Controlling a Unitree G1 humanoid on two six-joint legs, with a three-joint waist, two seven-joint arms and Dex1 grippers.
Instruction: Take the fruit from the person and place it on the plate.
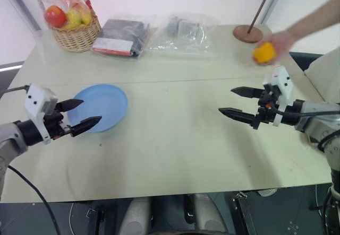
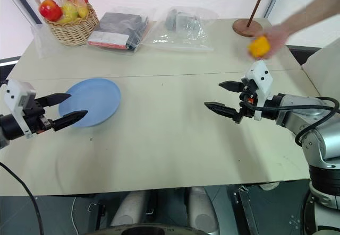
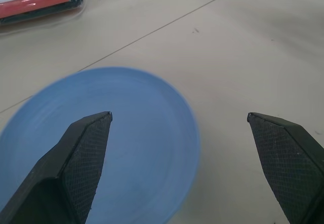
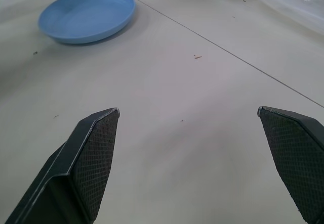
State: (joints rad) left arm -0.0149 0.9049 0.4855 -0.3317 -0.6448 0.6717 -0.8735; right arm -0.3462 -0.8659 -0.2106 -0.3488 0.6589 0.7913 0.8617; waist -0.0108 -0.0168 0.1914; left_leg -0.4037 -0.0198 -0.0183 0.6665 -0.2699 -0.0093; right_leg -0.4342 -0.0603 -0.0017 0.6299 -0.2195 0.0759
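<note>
L gripper (image 1: 85, 113) sits at the table's (image 1: 175, 150) left edge, fingers apart, nothing btwn them, tips over the near-left rim of the plate (image 1: 109, 103). Plate lies flat on the left half of the table, bare. Behind it at the far left corner: basket (image 1: 74, 33) w/ an apple (image 1: 54, 16) and wrapped yellow fruits; just right of it a dark packet (image 1: 123, 36) and a clear bag (image 1: 183, 33).

R gripper (image 1: 238, 103) hangs over the right half, fingers wide apart and empty, pointing toward the plate side, i.e. away from the fruit.

Fruit (image 1: 264, 52) is at the far right, off the table surface, clamped in the person's hand (image 1: 279, 43), forearm coming in from the top-right corner. Next to it a round wooden stand base (image 1: 247, 33).

Key relation: fruit lies behind and to the right of the R gripper's tips, farther from the robot and higher; near the R wrist, well apart from the L gripper. R arm is clearly the nearer one, so prob. the taker. It'd need to swing its tips outward and up toward the hand.

Fruit axis: roundish, a bit blocky, blurred; no clear long axis or pointing direction, can't tell. Approach from the left/front looks best, clear of the hand.
</note>
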